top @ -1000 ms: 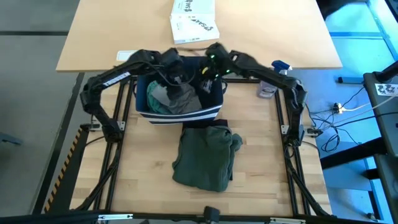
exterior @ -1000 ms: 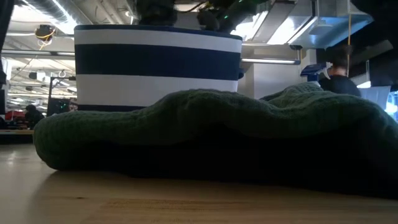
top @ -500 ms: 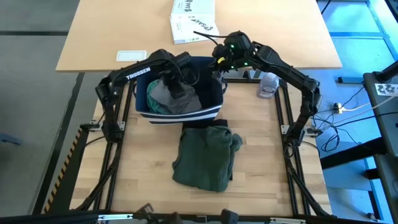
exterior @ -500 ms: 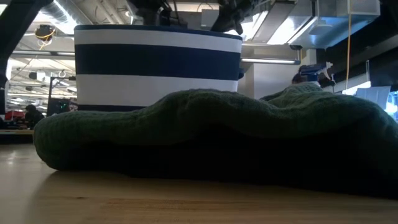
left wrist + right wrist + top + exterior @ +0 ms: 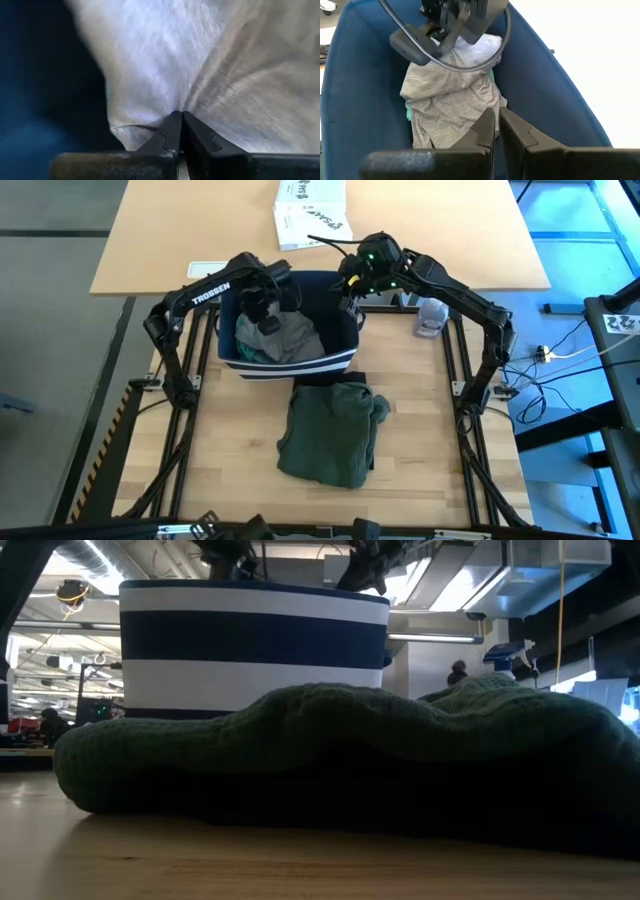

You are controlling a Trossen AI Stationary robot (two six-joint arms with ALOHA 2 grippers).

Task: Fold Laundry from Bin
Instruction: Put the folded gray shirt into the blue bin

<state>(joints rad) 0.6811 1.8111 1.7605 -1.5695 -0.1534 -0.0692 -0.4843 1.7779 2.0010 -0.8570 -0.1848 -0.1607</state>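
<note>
Left gripper (image 5: 181,120) has its fingers clamped on the light grey garment (image 5: 283,337) inside the bin (image 5: 340,364) at the bench's twelve o'clock; lift straight up (slowly); right gripper (image 5: 497,119), fingers together, empty.

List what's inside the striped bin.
Inside the bin: a light grey garment on top, pinched by the left pincer, with teal-green cloth showing beside it. Anything beneath them is covered. The right pincer is shut, empty, above the bin's far corner.

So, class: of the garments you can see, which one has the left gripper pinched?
The light grey garment in the bin: the left gripper is shut on a fold of it. The dark green garment lies untouched on the table.
</note>
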